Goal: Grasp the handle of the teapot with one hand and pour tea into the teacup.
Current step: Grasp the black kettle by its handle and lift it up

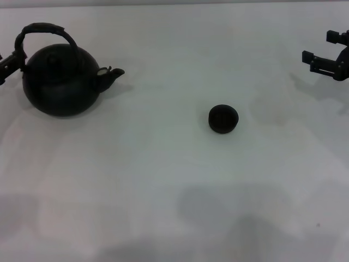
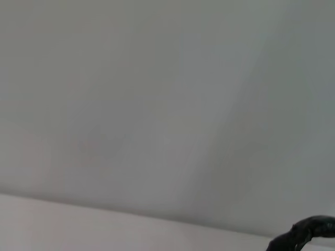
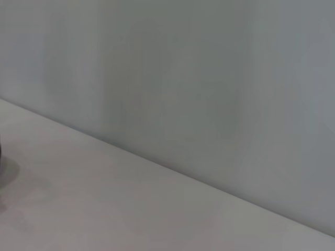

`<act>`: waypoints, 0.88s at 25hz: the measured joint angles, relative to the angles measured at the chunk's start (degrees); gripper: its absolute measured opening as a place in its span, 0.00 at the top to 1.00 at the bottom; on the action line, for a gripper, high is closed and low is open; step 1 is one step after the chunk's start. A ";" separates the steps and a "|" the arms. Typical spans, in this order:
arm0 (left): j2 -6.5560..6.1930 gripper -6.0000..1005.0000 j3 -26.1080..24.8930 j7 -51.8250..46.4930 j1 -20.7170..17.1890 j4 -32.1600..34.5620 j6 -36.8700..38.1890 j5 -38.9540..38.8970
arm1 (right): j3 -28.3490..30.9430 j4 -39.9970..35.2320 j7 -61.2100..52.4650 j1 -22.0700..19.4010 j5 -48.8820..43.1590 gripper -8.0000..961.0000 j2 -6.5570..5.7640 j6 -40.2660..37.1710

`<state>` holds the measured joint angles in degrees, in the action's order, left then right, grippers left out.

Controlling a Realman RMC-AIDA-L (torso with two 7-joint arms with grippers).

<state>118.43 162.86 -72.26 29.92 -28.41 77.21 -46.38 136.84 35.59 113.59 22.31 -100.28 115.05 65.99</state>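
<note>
Where the left gripper point(image 1: 6, 64) meets the handle point(image 1: 44, 30) at the far left, its jaws' state cannot be told; the teapot point(image 1: 61, 81) stands on the surface point(image 1: 163, 185), spout toward the teacup point(image 1: 223, 119) at centre, well apart; the right gripper point(image 1: 323, 52) hovers far right, jaws wide.

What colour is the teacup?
Matte black all over, like the teapot. The teacup shows best in the head view.

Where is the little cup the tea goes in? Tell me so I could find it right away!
Look at the big white table. The large round black teapot sits at its left side, spout pointing right. Follow the spout right and a bit nearer to the teacup: tiny, round, black, standing alone, with no handle or spout.
</note>
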 joint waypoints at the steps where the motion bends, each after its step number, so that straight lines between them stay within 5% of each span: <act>1: -0.02 0.22 0.00 -0.50 0.31 -0.02 -0.46 0.56 | -0.08 0.00 0.00 0.00 0.00 0.14 0.00 0.05; 18: -0.24 0.23 0.00 -1.57 3.11 -0.07 -2.58 2.06 | -0.61 -0.04 0.05 0.02 0.00 0.14 0.06 0.19; 22: -0.24 0.31 0.00 -2.15 3.19 -0.06 -2.67 2.81 | -0.61 -0.02 0.05 0.02 0.00 0.14 0.10 0.17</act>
<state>118.20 162.86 -74.41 33.11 -28.48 74.54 -43.57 136.23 35.57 113.65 22.33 -100.29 115.14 66.16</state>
